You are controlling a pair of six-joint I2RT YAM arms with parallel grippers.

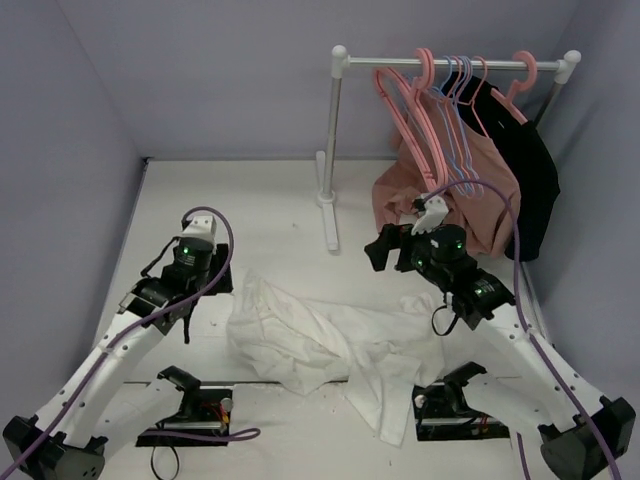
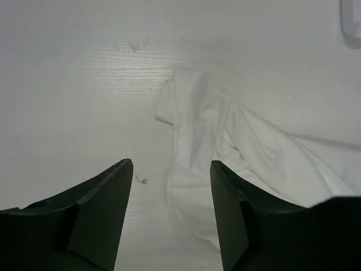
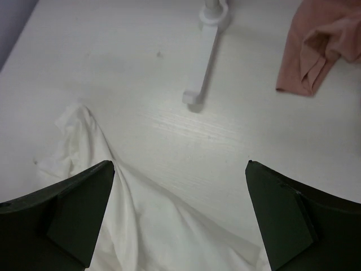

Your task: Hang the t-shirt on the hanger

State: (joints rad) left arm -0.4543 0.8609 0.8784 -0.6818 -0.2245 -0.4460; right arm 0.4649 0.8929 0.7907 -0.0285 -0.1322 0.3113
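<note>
1. t-shirt: white and crumpled, lying on the table between the 2 arms. 1 tail trails toward the near edge. No print is visible.
2. hanger: light-blue wire, hooked on the rack rail at far right among the pink hangers. It is well apart from the t-shirt.
3. left gripper: jaws moderately parted, holding nothing. The t-shirt's folded left edge lies just ahead of it. Bare table stretches to its left.
4. right gripper: jaws spread wide, empty, above the t-shirt's far edge and facing the rack.
5. rack foot: a strip of bare table separates it from the t-shirt.
6. dusty-pink top and black garment: both hang on the rack near the right wall. The pink hem reaches the table.
</note>
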